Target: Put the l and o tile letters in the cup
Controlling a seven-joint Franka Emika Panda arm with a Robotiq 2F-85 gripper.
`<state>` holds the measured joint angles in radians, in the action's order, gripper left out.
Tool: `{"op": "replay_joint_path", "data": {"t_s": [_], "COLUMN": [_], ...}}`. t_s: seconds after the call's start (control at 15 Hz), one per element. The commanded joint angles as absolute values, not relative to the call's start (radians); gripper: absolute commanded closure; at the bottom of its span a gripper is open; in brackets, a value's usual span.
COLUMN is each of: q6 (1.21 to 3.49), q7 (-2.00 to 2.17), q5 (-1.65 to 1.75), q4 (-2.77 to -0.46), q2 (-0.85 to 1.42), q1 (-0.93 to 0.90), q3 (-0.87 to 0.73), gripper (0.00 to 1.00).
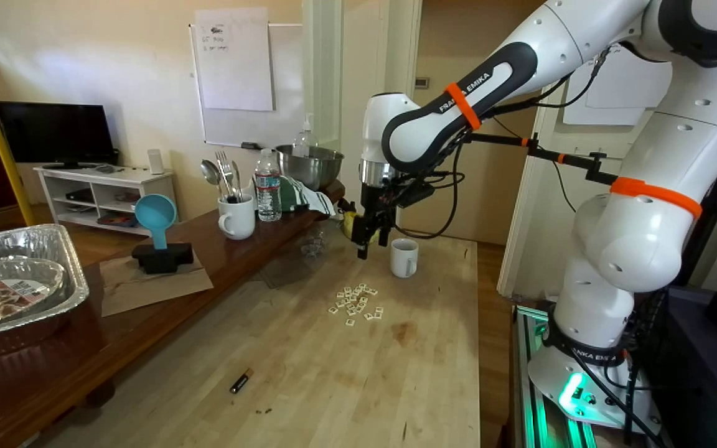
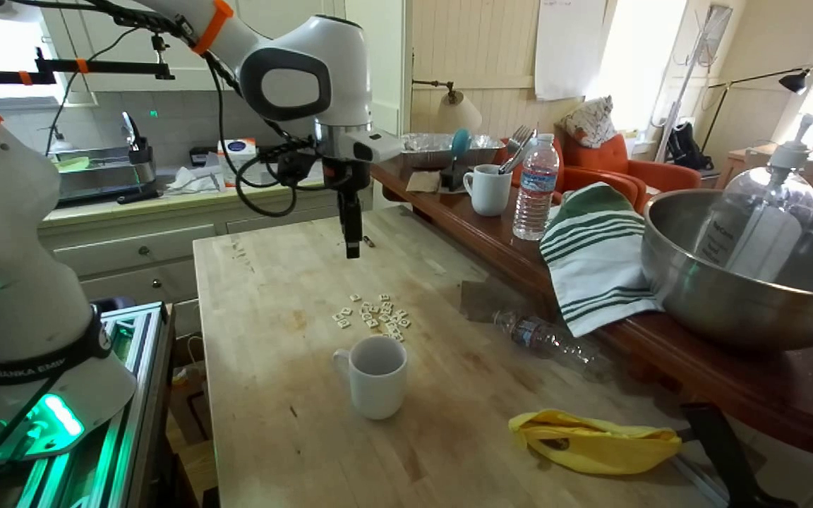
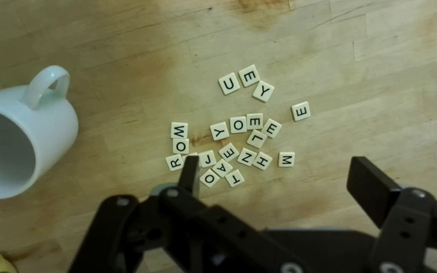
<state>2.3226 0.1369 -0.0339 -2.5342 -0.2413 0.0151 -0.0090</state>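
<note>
Pale letter tiles lie face up in a loose cluster on the wooden table, seen in both exterior views. In the wrist view the L tile [image 3: 257, 138] lies close beside E tiles. Three O tiles show: one O tile [image 3: 238, 124] beside an E, one O tile [image 3: 181, 146] below the W or M, and one O tile [image 3: 209, 178] by the A. The white cup [image 3: 57, 125], with a handle, stands upright beside the tiles, also in both exterior views [image 1: 403, 257] [image 2: 377, 381]. My gripper [image 3: 274, 172] is open and empty, above the table; its left finger hides part of one tile.
A battery [image 1: 241, 381] lies on the table. A clear bottle [image 2: 547, 342] and a yellow bundle [image 2: 593, 441] lie near the raised brown ledge. On the ledge stand a mug with cutlery [image 1: 237, 218], a water bottle [image 1: 268, 190] and a steel bowl [image 2: 731, 303].
</note>
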Motion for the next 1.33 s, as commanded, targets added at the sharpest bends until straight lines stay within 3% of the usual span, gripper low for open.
{"op": "replay_joint_path", "data": {"t_s": [0.0,0.13,0.2,0.27,0.4,0.6,0.67,0.8,0.93,1.13,1.2,1.27], "q6": [2.368,2.380,2.403,2.426,2.465,2.523,2.549,2.591,2.624,2.648,2.651,2.655], "q7": [0.257,0.322,0.348,0.375,0.419,0.483,0.504,0.545,0.594,0.657,0.672,0.681], "q5": [-0.103,-0.120,-0.118,-0.113,-0.103,-0.080,-0.069,-0.048,-0.016,0.024,0.025,0.024], "q4": [-2.536,-2.539,-2.544,-2.544,-2.539,-2.528,-2.527,-2.526,-2.526,-2.521,-2.518,-2.516], "q2": [-0.174,-0.145,-0.131,-0.114,-0.080,-0.028,-0.010,0.022,0.049,0.082,0.092,0.099], "q1": [0.034,0.041,0.045,0.048,0.050,0.049,0.046,0.040,0.033,0.023,0.018,0.014], "q3": [-0.011,-0.009,-0.007,-0.006,-0.007,-0.006,-0.005,-0.005,-0.009,-0.020,-0.020,-0.020], "gripper": [0.00,0.00,0.17,0.26,0.19,0.26,0.34,0.28,0.31,0.38,0.50,0.57]}}
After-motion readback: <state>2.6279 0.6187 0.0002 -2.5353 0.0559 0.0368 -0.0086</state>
